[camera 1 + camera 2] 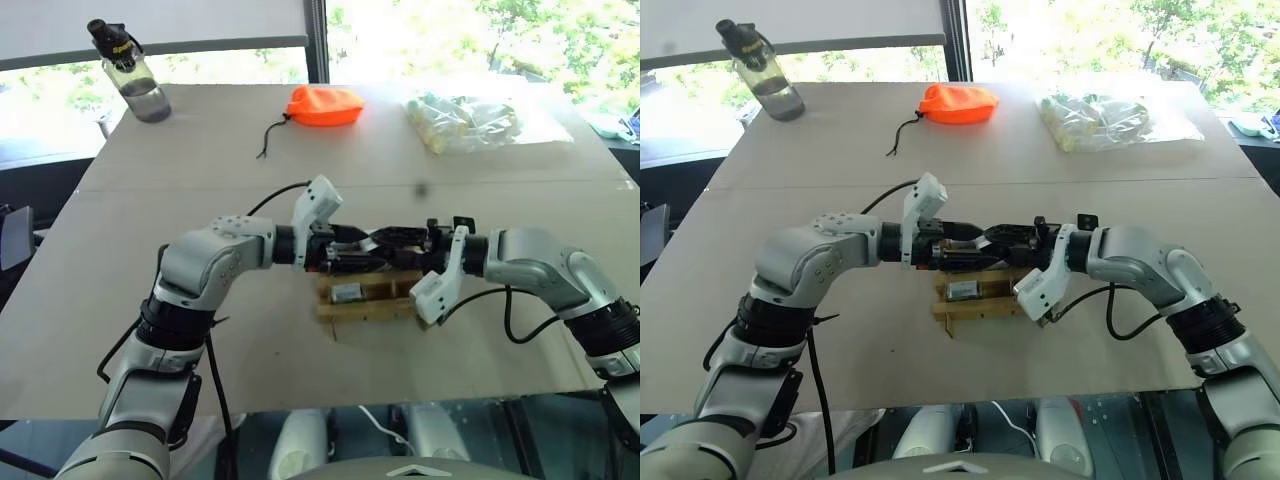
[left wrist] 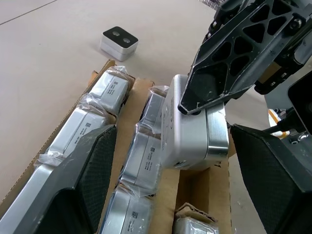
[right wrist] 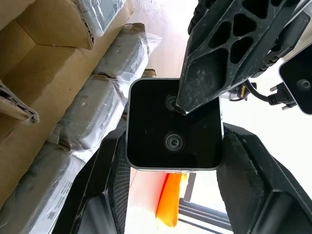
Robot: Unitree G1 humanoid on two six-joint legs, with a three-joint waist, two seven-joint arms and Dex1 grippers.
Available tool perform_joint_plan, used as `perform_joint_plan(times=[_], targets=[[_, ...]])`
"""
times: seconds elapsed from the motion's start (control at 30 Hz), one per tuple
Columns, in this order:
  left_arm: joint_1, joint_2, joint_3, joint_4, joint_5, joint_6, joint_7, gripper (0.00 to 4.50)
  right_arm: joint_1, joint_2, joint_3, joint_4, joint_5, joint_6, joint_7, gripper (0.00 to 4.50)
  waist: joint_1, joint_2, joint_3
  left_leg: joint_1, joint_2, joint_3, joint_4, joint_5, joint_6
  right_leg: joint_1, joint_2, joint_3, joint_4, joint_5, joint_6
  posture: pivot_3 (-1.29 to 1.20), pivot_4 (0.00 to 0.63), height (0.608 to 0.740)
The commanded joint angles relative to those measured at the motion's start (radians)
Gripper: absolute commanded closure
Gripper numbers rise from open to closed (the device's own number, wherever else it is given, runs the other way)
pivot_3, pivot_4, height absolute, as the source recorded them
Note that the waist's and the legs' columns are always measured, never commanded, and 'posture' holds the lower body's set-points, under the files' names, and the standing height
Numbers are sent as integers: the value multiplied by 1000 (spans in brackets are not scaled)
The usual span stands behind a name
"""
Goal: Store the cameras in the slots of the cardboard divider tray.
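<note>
Cardboard divider tray [image 1: 365,297] sits on the table [image 1: 300,150] directly under my two grippers, which meet nose to nose above it; from the wrist views I count several of its slots already filled with plastic-wrapped cameras [image 2: 109,87], and at least one bare cardboard slot near the held unit; I judge the task well advanced but not finished; one camera [image 2: 195,131] is in the air over the tray, clamped between the pads of my right gripper [image 3: 173,161], its black lens face toward that wrist camera; my left gripper [image 2: 170,195] stands open on either side of the same unit, one fingertip [image 3: 204,73] resting against the lens face, gripping nothing; I read this as a handover or re-orientation ahead of insertion; another camera [image 2: 118,42] lies loose on the table just beyond the tray's far corner, unstored; remaining work: seat the held unit, then fetch that loose one.
</note>
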Motion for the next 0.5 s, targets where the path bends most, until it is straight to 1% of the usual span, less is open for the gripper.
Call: perform_joint_plan(times=[0.03,0.07,0.2,0.33,0.4,0.47,0.5], targets=[[-10,-2,3,-37,-10,-5,-3,1743,-18,-1,-15,-14,15,-7,-15,2576,0,0,0,0,0,0,0,0,0,0,0,0,0,0,0,0,150,740],[-10,-3,3,-37,-10,-6,-3,2216,-19,0,-15,-13,15,-7,-15,2576,0,0,0,0,0,0,0,0,0,0,0,0,0,0,0,0,150,740],[-8,-5,3,-40,-15,-2,-6,3742,-22,4,-13,-9,16,-7,-16,2576,0,0,0,0,0,0,0,0,0,0,0,0,0,0,0,0,150,740],[-3,-8,1,-45,-13,1,-5,3741,-13,7,-13,-17,17,7,-8,2576,0,0,0,0,0,0,0,0,0,0,0,0,0,0,0,0,150,740],[-5,-9,-1,-44,-10,-1,-4,3741,14,8,-27,-42,38,69,17,1519,0,0,0,0,0,0,0,0,0,0,0,0,0,0,0,0,150,740],[-10,-9,-3,-36,-3,-8,-5,3744,24,9,-34,-57,58,70,9,645,1,0,0,0,0,0,0,0,0,0,0,0,0,0,0,0,150,740],[-13,-8,-5,-31,3,-15,-6,3744,31,13,-45,-64,73,74,-4,112,1,0,0,0,0,0,0,0,0,0,0,0,0,0,0,0,150,740]])
